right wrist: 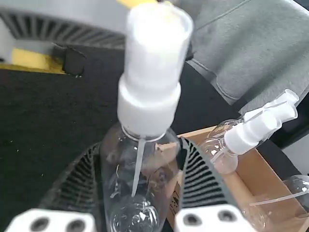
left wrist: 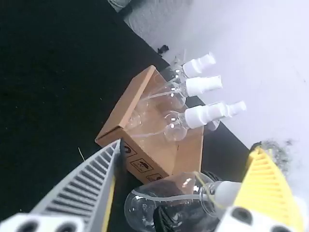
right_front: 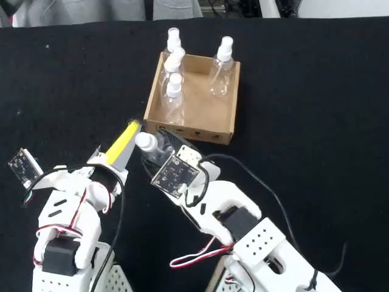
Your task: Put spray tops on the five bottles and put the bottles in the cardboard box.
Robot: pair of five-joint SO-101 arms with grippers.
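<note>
Entry: fifth bottle (right wrist: 137, 198), spray top (right wrist: 150, 72) fitted. The right gripper (right wrist: 140, 164) is clamping its body just short of the cardboard box (right_front: 200, 126). The left gripper (left wrist: 186, 154) is gaping open around it. Four capped bottles (right_front: 222, 64) are standing in the box, one possibly behind its rim. Outstanding: boxing the fifth.

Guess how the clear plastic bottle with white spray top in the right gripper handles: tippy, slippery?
Probably light: the clear plastic bottle looks empty, just a dip tube inside. Likely tippy, with the tall white spray top over a narrow body. Smooth round walls may twist in the right gripper.
</note>
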